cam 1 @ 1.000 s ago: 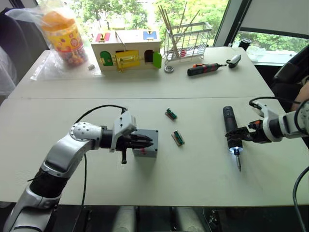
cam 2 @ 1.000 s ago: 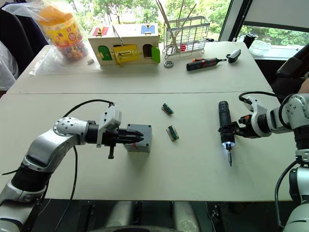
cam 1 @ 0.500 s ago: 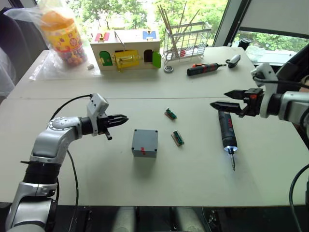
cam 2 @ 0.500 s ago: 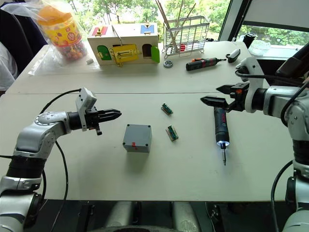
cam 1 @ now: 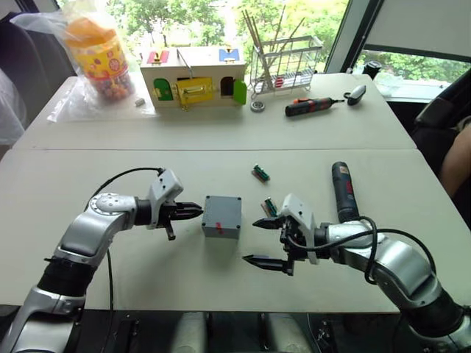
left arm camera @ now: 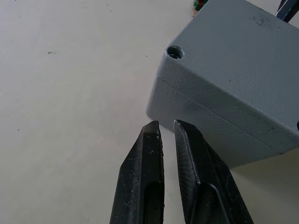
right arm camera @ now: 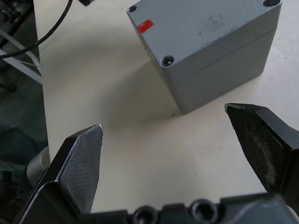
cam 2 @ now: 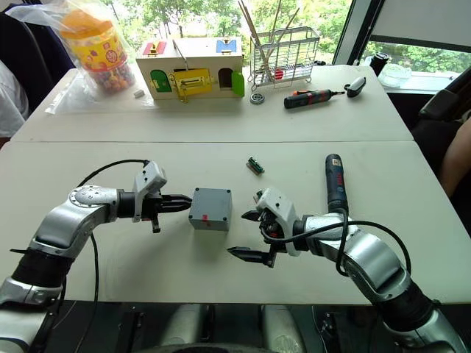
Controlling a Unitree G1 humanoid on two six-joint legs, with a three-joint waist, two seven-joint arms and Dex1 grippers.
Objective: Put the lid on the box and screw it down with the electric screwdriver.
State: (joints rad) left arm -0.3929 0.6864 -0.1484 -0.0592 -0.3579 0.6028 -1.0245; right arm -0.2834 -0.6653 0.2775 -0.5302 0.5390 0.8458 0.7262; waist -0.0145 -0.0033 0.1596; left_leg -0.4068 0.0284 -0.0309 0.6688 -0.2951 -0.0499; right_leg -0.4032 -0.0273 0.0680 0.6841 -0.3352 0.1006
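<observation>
The grey box (cam 1: 221, 218) stands mid-table with the lid (right arm camera: 205, 23) sitting flat on top; a seam runs round below it, and a red mark (right arm camera: 145, 25) and corner screw holes show. My left gripper (cam 1: 196, 212) is shut and empty, its tips just short of the box's left side; its fingers (left arm camera: 145, 177) almost touch each other. My right gripper (cam 1: 252, 241) is open and empty, low over the table at the box's front right. The electric screwdriver (cam 1: 342, 191) lies on the table behind my right arm, which hides its bit end.
Two small green terminal blocks (cam 1: 260, 173) lie right of the box. Along the far edge stand a wooden toy house (cam 1: 193, 73), a wire basket (cam 1: 285, 62), a black-and-orange screwdriver (cam 1: 313, 105) and a jar of toys (cam 1: 96, 55). A person's arm (cam 1: 456, 158) shows at the right edge.
My right gripper moved over from the screwdriver to the box's front right, still open. My left gripper moved down to the box's left side. The screwdriver stays on the table.
</observation>
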